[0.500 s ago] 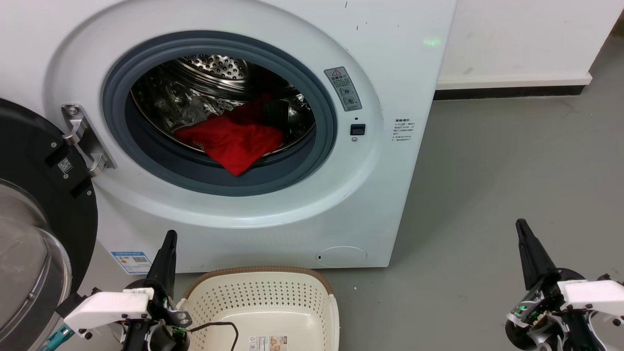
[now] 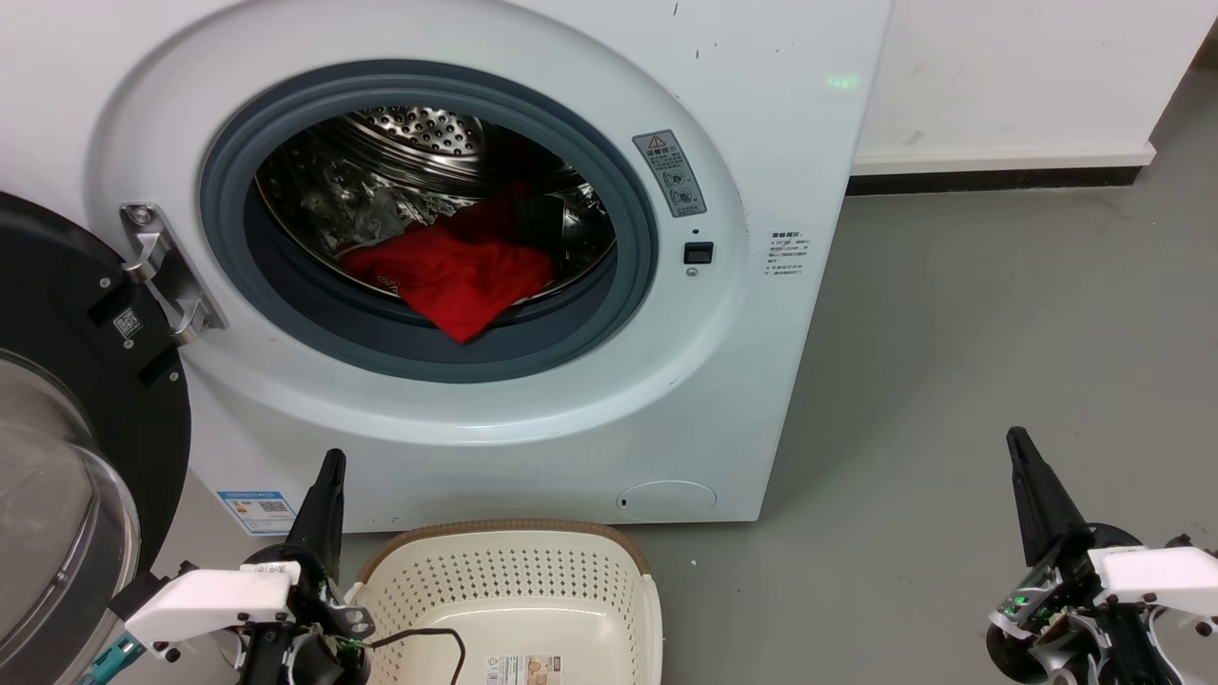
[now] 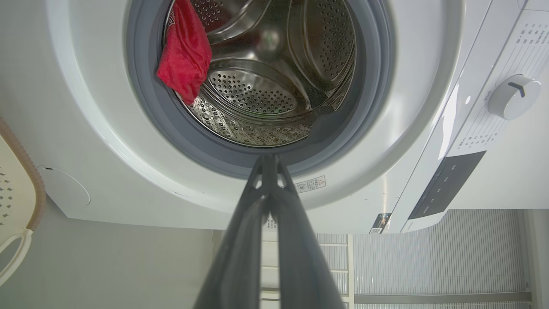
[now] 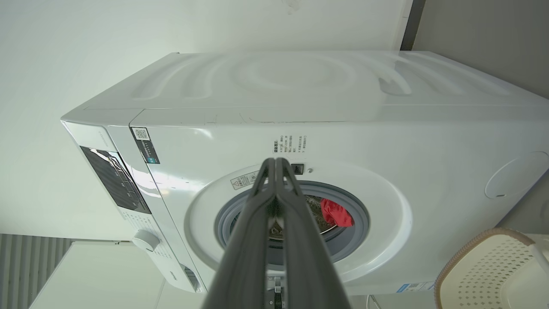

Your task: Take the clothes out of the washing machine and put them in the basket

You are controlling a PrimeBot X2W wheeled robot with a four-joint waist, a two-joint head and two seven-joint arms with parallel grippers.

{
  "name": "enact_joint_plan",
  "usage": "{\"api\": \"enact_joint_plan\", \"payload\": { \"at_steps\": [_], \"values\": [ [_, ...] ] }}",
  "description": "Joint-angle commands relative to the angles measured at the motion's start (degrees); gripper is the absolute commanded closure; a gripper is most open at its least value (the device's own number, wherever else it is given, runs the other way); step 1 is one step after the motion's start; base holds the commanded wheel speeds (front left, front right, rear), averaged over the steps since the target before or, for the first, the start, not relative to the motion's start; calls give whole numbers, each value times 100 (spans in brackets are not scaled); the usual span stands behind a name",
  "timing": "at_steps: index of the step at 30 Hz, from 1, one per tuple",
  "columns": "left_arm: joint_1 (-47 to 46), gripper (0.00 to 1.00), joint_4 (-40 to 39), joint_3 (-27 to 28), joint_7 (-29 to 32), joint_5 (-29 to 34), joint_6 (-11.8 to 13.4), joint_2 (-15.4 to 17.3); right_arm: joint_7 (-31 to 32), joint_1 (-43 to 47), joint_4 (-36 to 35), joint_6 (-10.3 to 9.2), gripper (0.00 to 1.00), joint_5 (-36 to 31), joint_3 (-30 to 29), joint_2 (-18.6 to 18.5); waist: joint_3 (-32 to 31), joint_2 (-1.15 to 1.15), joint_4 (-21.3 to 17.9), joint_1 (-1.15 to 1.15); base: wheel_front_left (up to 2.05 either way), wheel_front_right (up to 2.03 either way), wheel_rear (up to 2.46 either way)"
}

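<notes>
The white washing machine (image 2: 742, 381) stands with its door (image 2: 67, 457) swung open to the left. Red clothes (image 2: 457, 271) lie at the front of the steel drum, one corner hanging over the grey seal; they also show in the wrist views (image 3: 184, 53) (image 4: 336, 213). The cream basket (image 2: 519, 595) with a brown rim sits on the floor below the porthole. My left gripper (image 2: 330, 461) is shut, at about the porthole's height, holding nothing. My right gripper (image 2: 1018, 440) is shut over bare floor to the right of the machine.
Grey floor (image 2: 952, 333) stretches to the right of the machine, up to a white wall with a dark skirting (image 2: 999, 176). The open door's glass bulge (image 2: 48, 533) stands close to my left arm. A black cable (image 2: 428, 637) loops over the basket's inside.
</notes>
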Motion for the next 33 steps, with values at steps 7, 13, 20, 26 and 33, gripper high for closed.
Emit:
{"api": "enact_joint_plan", "payload": {
  "at_steps": [7, 13, 20, 26, 33],
  "values": [
    [-31, 100, -8, 15, 22, -12, -25, -13, 8, -79, 9, -2, 100, -25, 3, 22, 0, 0, 0, 0, 0, 0, 0],
    [-31, 100, -8, 15, 22, -12, -25, -13, 8, -79, 9, -2, 100, -25, 3, 22, 0, 0, 0, 0, 0, 0, 0],
    [53, 0, 95, -22, -6, 1, 4, -3, -6, 56, 92, 0, 0, -1, 8, 2, 0, 0, 0, 0, 0, 0, 0],
    [51, 0, 12, -183, -154, 90, 3, -3, -157, 101, -19, 0, 0, -103, 138, 3, 3, 0, 1, 0, 0, 0, 0],
    [59, 0, -165, -297, -354, 373, 2, -2, -353, 169, -166, 0, 0, -481, 254, 4, 3, 0, 4, 0, 0, 0, 0]
  ]
}}
